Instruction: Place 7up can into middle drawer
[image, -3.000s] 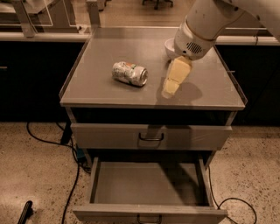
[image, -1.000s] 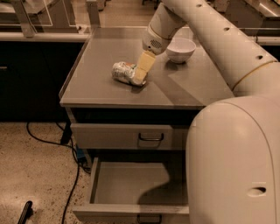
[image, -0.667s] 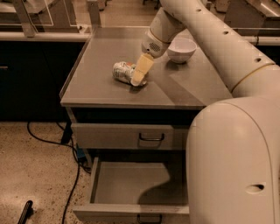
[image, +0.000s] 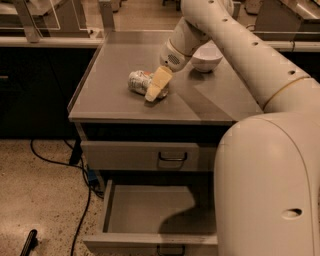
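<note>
The 7up can (image: 137, 81) lies on its side on the grey cabinet top (image: 105, 95), left of middle. My gripper (image: 157, 85) reaches down from the upper right and sits against the can's right end, covering part of it. The middle drawer (image: 150, 210) is pulled open below, and its flat floor is bare. My arm's large white body hides the drawer's right part.
A white bowl (image: 206, 57) stands on the cabinet top just right of my gripper. The upper drawer front (image: 130, 156) with its black handle (image: 172, 158) is closed. Black cables (image: 80, 200) run along the floor at the left. A dark counter runs behind.
My gripper has moved left from the bare top beside the can to the can's right end. In the last second it has barely moved. The can has stayed put.
</note>
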